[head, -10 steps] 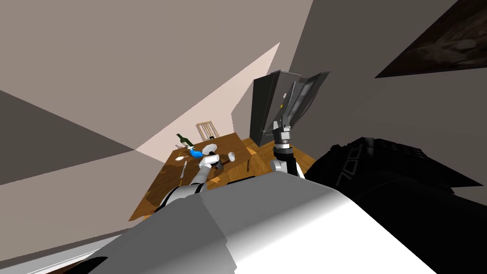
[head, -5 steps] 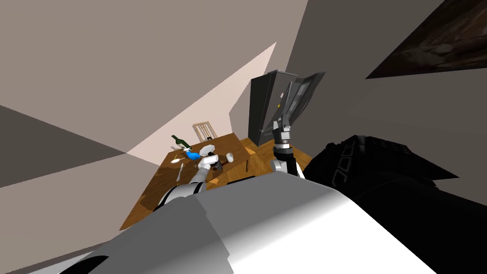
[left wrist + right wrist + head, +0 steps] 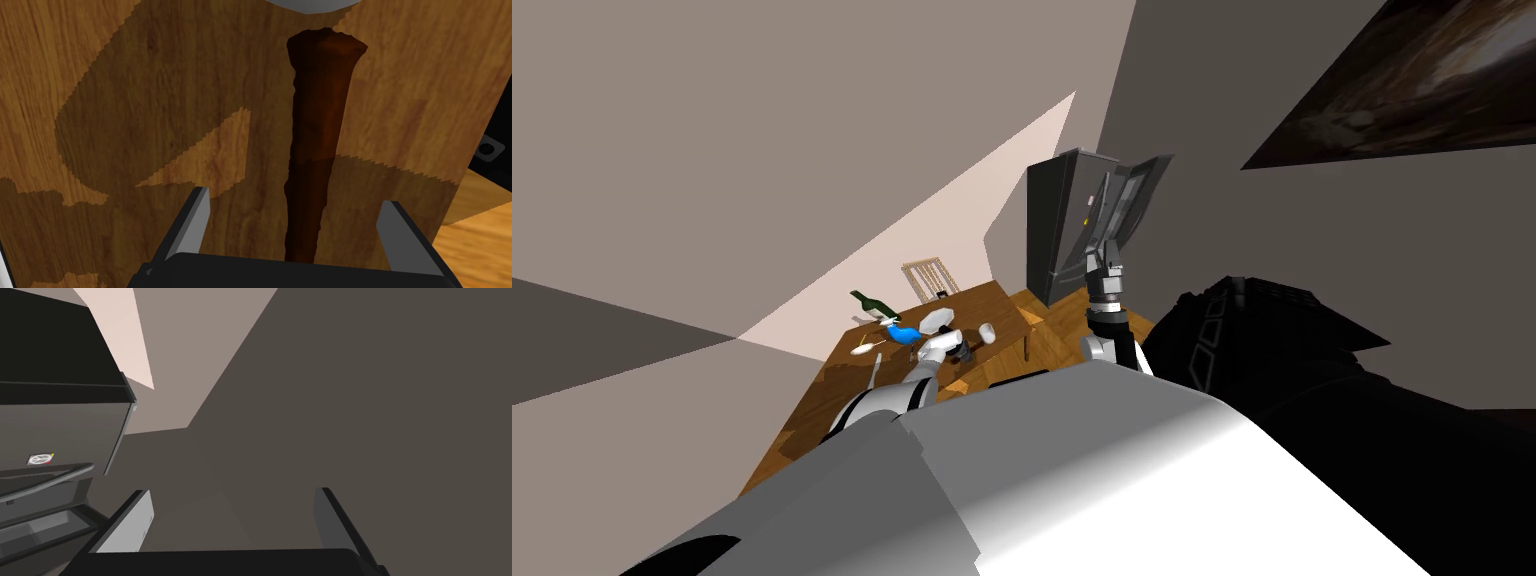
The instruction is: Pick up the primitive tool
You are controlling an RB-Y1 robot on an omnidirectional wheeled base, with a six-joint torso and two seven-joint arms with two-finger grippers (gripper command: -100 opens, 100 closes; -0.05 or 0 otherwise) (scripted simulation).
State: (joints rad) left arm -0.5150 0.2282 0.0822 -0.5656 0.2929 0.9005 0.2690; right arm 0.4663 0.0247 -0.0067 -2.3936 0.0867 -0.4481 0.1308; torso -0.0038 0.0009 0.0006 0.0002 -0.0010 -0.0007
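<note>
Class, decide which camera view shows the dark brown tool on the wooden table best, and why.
The left wrist view: the tool lies close up on the table, within the open left claw. The head view gives a tiny dark speck; the right wrist view faces a wall.

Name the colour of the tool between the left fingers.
Dark reddish-brown tool, best in the left wrist view.

A wooden table (image 3: 812, 420) carries a scatter of things: a dark green bottle (image 3: 870, 303) near its far end, a blue object (image 3: 902, 335) just beside that, a white dish (image 3: 936, 318), a white cup (image 3: 986, 332) and a pale spoon (image 3: 864, 347). A slatted chair (image 3: 927, 278) stands at the far end. Beyond is a dark grey fridge (image 3: 1057, 225) with its door (image 3: 1127, 195) swung open, and a dark picture (image 3: 1392, 90) hangs high on the wall.
</note>
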